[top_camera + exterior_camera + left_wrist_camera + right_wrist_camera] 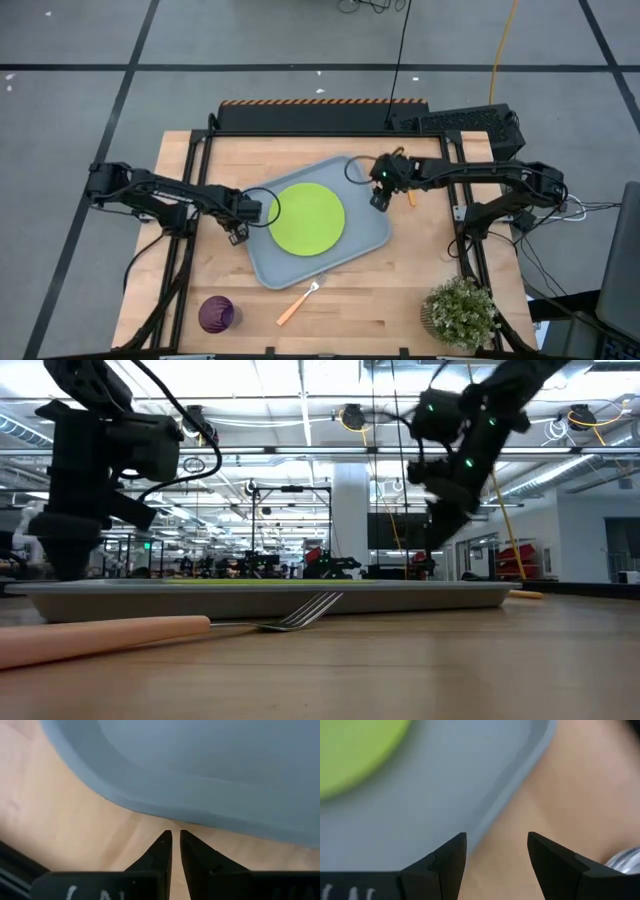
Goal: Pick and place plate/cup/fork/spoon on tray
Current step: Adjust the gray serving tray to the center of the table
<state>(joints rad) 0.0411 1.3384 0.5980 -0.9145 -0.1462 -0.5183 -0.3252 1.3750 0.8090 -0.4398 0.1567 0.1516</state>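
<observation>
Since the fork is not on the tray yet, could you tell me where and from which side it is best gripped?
Grip the fork around the middle of its orange handle, coming straight down from above. It lies flat on the bare table just off the tray's near edge, so only a top approach fits, with the fingers across the handle's slant. The thicker handle probably holds better than the thin tines.

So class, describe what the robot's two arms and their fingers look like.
Both arms are black, jointed, with looping black cables. The left gripper has slim pointed black fingers and white markings on its base. The right gripper has broader black fingers; green lights glow near its wrist.
</observation>
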